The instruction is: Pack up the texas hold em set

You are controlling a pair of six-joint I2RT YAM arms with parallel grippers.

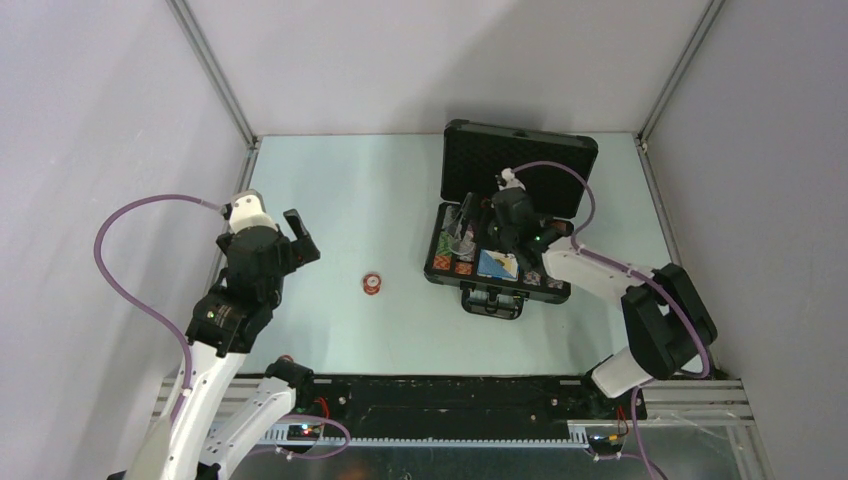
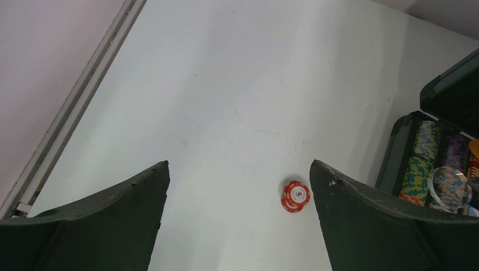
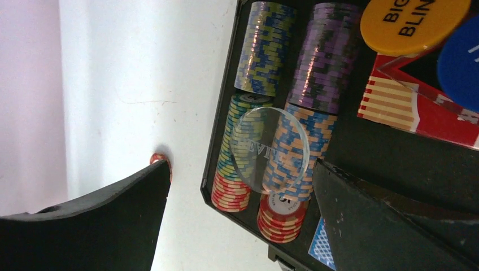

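The black case (image 1: 497, 298) lies open at the right with its foam-lined lid (image 1: 520, 165) raised. Multicoloured chip rows (image 3: 282, 84) fill its left side, with a clear round disc (image 3: 270, 149) lying on them. A red-white card box (image 3: 395, 107), a yellow button (image 3: 412, 20) and a blue button (image 3: 460, 62) lie beside the rows. Two small red-white chips (image 1: 372, 284) lie stacked on the table left of the case, and also show in the left wrist view (image 2: 296, 196). My left gripper (image 2: 240, 162) is open and empty above the table, the chips near its right finger. My right gripper (image 3: 242, 162) is open and empty over the case's left edge.
The table (image 1: 340, 190) is pale, walled at the back and both sides, with a metal rail (image 2: 85, 101) along the left wall. A blue-backed card (image 3: 322, 245) lies in the case near its front. The case handle (image 1: 490, 300) faces the arms.
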